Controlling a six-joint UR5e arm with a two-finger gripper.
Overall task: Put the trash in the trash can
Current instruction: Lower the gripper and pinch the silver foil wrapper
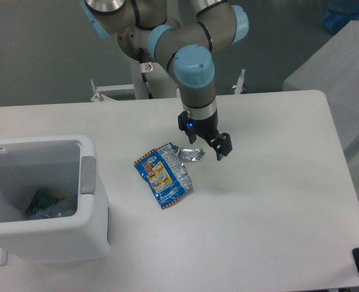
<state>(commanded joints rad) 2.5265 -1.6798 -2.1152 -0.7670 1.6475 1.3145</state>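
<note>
Gripper point(202, 143) jaws spread wide, holding nothing, well above and just up and to the right of the crumpled silver foil point(190, 154) on the white table point(277, 201); not touching it. Blue snack wrapper point(163, 175) lies flat just left of the foil, long axis upper-left to lower-right. White trash can point(42, 198) sits far left, open, some litter inside.

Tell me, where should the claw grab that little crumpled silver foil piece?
Probably across the raised middle of the foil piece, coming straight down from above. It is a small bunched lump that stands up off the table, so the fingers can close on either side. Its left edge meets the blue wrapper, so pinching there risks catching both.
</note>
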